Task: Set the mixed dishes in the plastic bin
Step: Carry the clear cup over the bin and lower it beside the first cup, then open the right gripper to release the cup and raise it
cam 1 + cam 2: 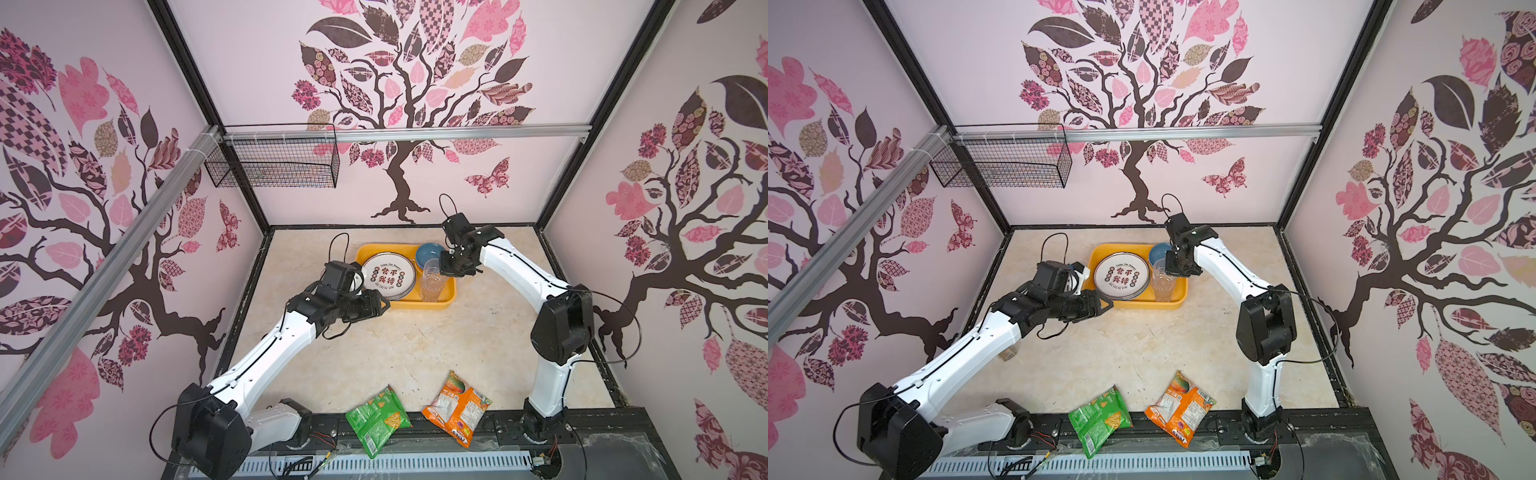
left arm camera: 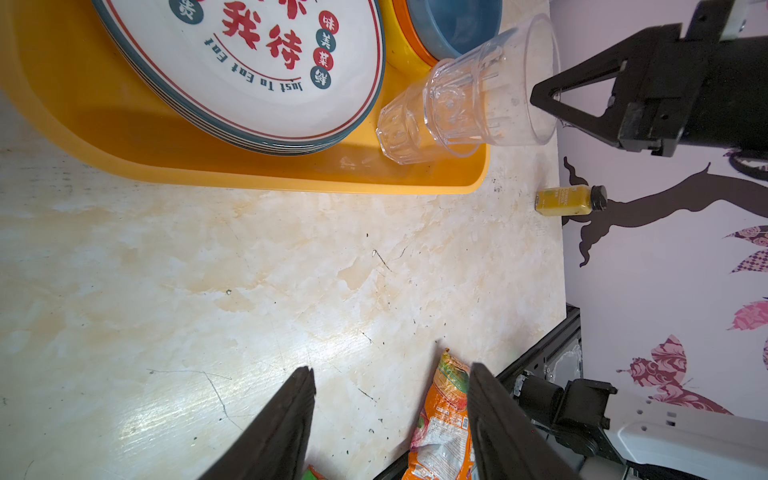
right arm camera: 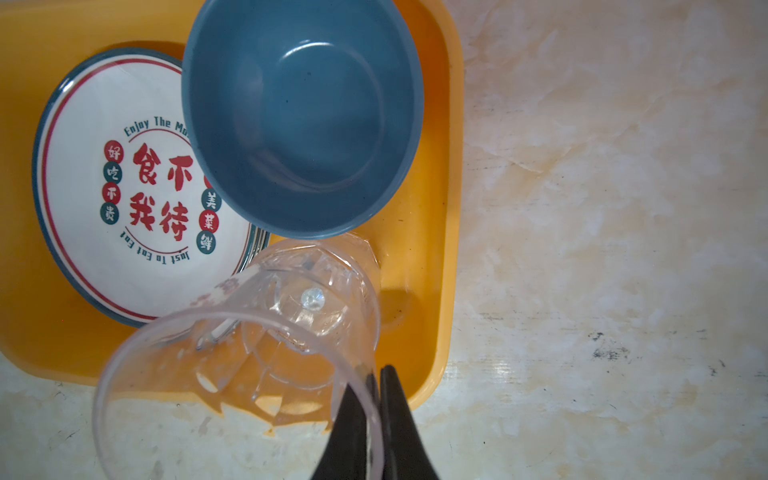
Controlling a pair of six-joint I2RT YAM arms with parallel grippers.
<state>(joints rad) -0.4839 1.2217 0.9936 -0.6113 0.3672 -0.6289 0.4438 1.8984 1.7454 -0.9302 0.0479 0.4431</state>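
The plastic bin (image 1: 419, 305) (image 1: 1150, 305) holds a stack of white plates (image 1: 388, 275) (image 3: 104, 208) and a blue bowl (image 1: 430, 253) (image 3: 303, 124) nested on orange and yellow bowls. At its near right corner a clear cup (image 1: 432, 282) (image 2: 478, 99) (image 3: 249, 353) sits inside a second clear cup (image 2: 399, 133). My right gripper (image 1: 446, 270) (image 3: 378, 370) is shut on the upper cup's rim. My left gripper (image 1: 384, 305) (image 2: 391, 369) hangs open and empty by the bin's near left corner.
A green snack bag (image 1: 376, 419) and an orange one (image 1: 457, 407) lie at the table's front edge. A small yellow bottle (image 2: 569, 200) stands by the right wall. What looks like another clear cup (image 1: 1009, 353) shows under my left forearm. A wire basket (image 1: 274, 162) hangs at back left.
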